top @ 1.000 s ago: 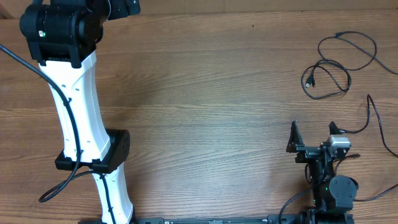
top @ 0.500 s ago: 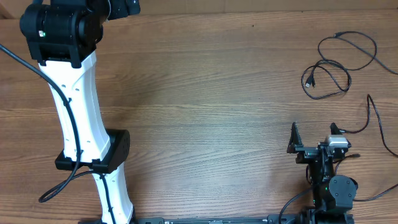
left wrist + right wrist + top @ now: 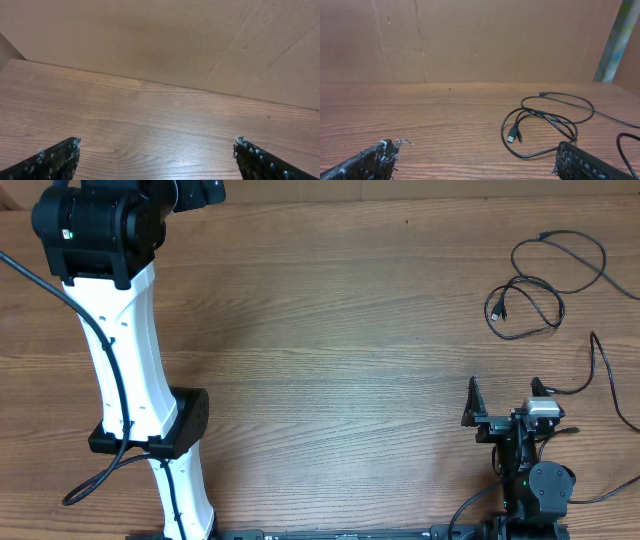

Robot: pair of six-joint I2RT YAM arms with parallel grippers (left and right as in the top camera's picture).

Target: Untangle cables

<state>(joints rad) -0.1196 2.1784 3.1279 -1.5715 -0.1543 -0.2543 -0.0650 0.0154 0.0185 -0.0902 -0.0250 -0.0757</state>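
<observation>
Thin black cables [image 3: 545, 280] lie looped at the table's far right; their plug ends [image 3: 497, 311] point left. In the right wrist view the same loops [image 3: 545, 122] lie ahead and to the right, plugs [image 3: 514, 135] near the middle. Another black cable [image 3: 603, 365] runs by the right edge. My right gripper [image 3: 503, 402] is open and empty, near the front edge, short of the cables; its fingers [image 3: 475, 160] frame bare wood. My left gripper [image 3: 156, 157] is open and empty over bare wood at the far left; in the overhead view it is hidden.
The left arm's white column [image 3: 125, 360] stands at the left with its thick black cable [image 3: 95, 480]. A brown cardboard wall [image 3: 480, 40] backs the table. The wooden tabletop [image 3: 330, 350] spreads between the arms.
</observation>
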